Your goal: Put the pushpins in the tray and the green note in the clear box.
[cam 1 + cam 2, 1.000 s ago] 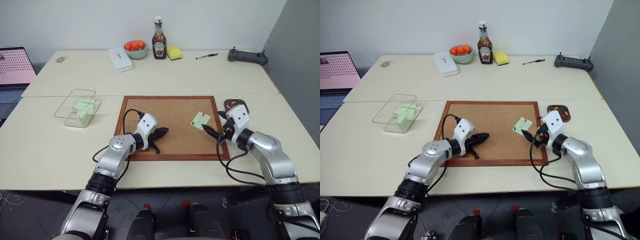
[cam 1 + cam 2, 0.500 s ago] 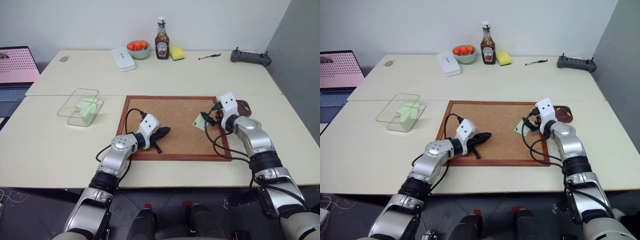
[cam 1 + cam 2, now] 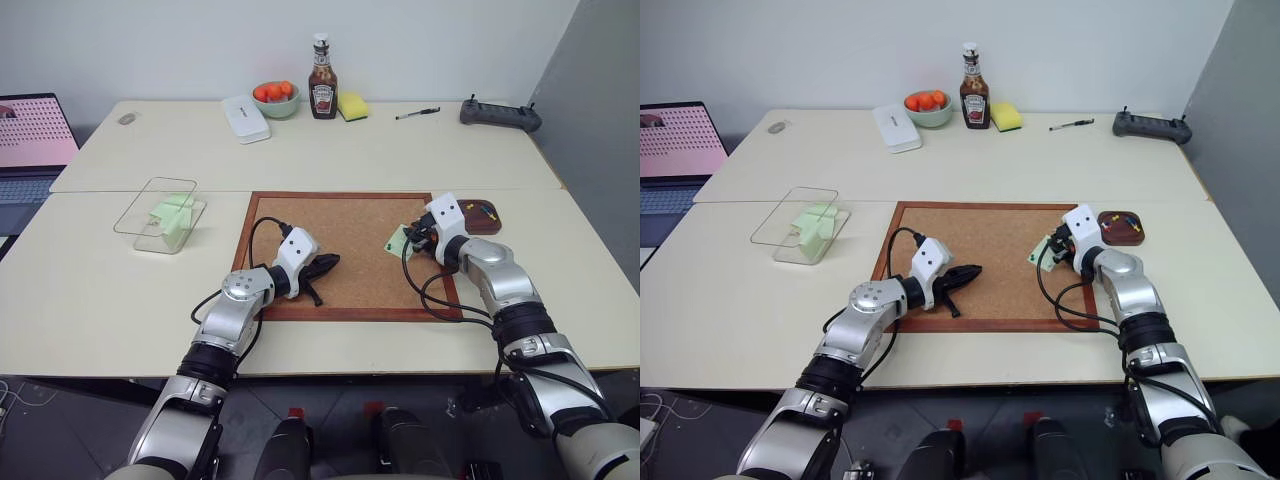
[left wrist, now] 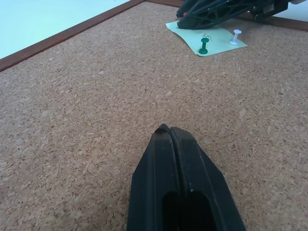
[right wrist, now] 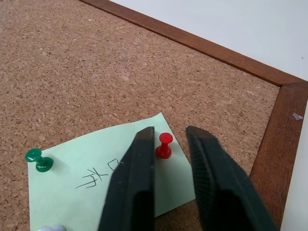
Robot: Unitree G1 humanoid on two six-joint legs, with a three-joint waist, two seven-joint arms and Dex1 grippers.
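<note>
You have a pale cream surface (image 3: 400,160) made of two tops pushed together. Directly on it: a wood-framed corkboard (image 3: 345,250) near the middle, the clear box (image 3: 160,215) to its left, and the brown tray (image 3: 484,217) just off its right edge. Along the far side sit a white case (image 3: 243,118), a bowl of oranges (image 3: 273,98), a sauce bottle (image 3: 322,90), a yellow sponge (image 3: 351,105), a pen (image 3: 415,113) and a black controller (image 3: 496,113). A laptop (image 3: 30,140) lies at far left.

Pale green note (image 5: 110,185), red pushpin (image 5: 163,146), green pushpin (image 5: 38,160), brown corkboard (image 5: 72,72)
</note>
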